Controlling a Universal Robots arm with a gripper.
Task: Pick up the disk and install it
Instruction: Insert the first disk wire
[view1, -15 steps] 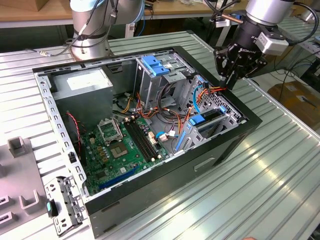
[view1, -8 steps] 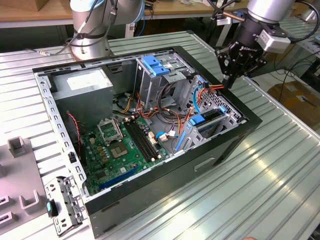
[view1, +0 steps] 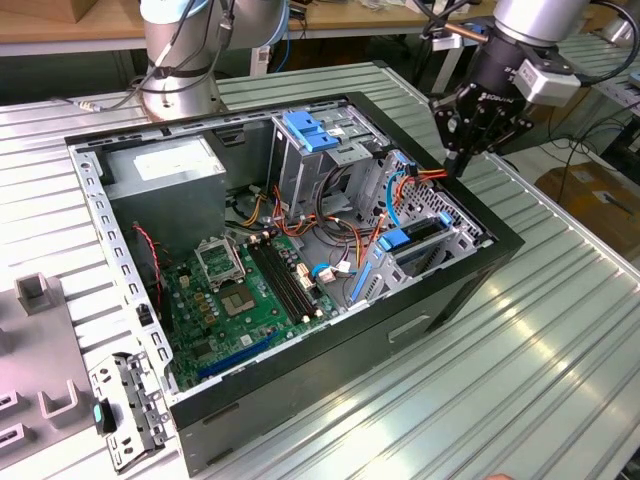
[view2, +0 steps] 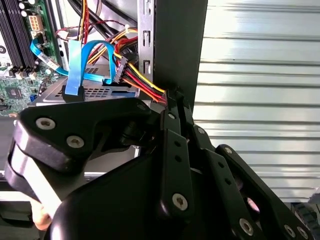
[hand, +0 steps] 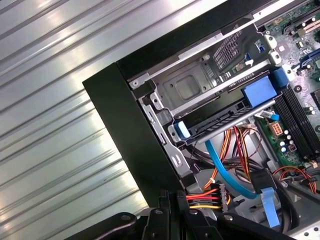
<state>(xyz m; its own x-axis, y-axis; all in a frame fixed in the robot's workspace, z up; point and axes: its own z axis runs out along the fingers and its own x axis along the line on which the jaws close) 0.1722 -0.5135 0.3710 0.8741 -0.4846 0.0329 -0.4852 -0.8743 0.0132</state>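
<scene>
The disk (view1: 425, 232) lies in the drive cage at the front corner of the open computer case (view1: 300, 370), with blue rails on its sides. In the first wrist view the disk (hand: 220, 121) shows edge-on between its blue rail ends. My gripper (view1: 456, 168) hangs over the case's rim on the exterior view's right, just beyond the cage. Its fingers (view2: 172, 107) are closed on the red, yellow and black power cables (hand: 202, 196).
Inside the case are a green motherboard (view1: 240, 300), a grey power supply box (view1: 165, 170), an upper bay with a blue latch (view1: 312, 130) and a blue data cable (hand: 225, 170). A ribbed metal table (view1: 540, 340) surrounds the case. A loose bracket (view1: 125, 405) lies near the front.
</scene>
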